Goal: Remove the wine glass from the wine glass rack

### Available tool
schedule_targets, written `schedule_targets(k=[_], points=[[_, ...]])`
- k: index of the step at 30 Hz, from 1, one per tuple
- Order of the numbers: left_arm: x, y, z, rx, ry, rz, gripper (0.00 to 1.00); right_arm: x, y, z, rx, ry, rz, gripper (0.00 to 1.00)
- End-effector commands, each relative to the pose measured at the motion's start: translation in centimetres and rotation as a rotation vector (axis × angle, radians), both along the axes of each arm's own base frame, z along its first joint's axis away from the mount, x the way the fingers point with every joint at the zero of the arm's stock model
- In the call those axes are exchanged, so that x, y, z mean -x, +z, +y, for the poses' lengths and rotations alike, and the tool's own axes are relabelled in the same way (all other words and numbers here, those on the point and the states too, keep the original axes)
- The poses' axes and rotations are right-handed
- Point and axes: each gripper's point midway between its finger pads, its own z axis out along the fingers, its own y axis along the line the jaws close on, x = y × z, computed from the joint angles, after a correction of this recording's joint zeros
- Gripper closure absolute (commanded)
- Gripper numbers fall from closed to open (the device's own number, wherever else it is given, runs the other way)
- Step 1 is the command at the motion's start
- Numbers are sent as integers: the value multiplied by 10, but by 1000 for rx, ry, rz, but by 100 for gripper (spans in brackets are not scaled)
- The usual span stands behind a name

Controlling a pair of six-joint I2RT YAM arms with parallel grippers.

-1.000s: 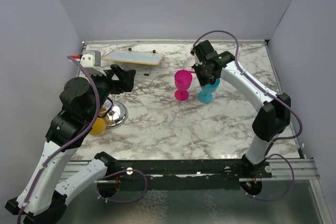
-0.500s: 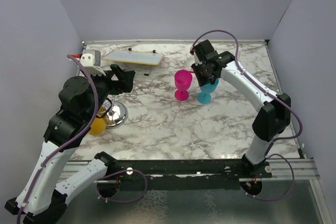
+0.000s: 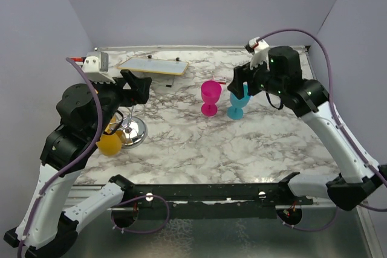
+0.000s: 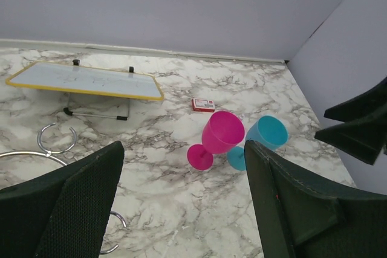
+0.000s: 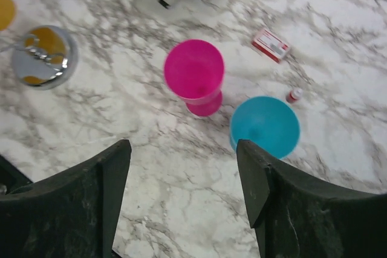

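The chrome wine glass rack [image 3: 132, 131] stands at the left of the table, its domed base [image 5: 43, 56] also in the right wrist view and its wire rings [image 4: 55, 138] in the left wrist view. A yellow wine glass [image 3: 110, 144] hangs at the rack's near-left side. A pink wine glass [image 3: 210, 96] and a blue wine glass [image 3: 239, 104] stand upright side by side mid-table. My left gripper [image 3: 140, 86] hovers open above the rack, holding nothing. My right gripper [image 3: 240, 84] is open and raised above the blue glass [image 5: 264, 126], apart from it.
A yellow-framed whiteboard [image 3: 152, 65] on a small stand sits at the back left. A small red box [image 5: 271, 45] and a tiny red-capped bottle [image 5: 294, 95] lie behind the two glasses. Grey walls close in the left, back and right sides.
My right gripper opened, let go of the blue glass and lifted up and back to the right. The blue glass stays standing beside the pink one. The left arm shifted slightly left.
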Motion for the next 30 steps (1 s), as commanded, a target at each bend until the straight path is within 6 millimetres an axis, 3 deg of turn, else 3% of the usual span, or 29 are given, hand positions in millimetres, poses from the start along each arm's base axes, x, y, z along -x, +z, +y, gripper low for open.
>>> schedule_targets(k=[1,5,8,14,18,22,30], points=[[3,10,12,-22,45,0,17,33,26,41,-218,261,-95,26],[10,20,17,-16,47,-18,17,69,40,70,-438,458,-95,23],[15,29,21,-16,47,-38,17,84,41,94,-534,561,-62,21],[18,31,25,-14,61,-28,16,115,29,168,-519,655,-58,18],[17,27,26,1,79,-14,16,129,10,204,-499,666,-51,18],[14,28,27,15,96,-9,16,117,-9,227,-483,605,-32,19],[14,38,28,20,103,-20,15,106,-35,272,-430,606,15,35]])
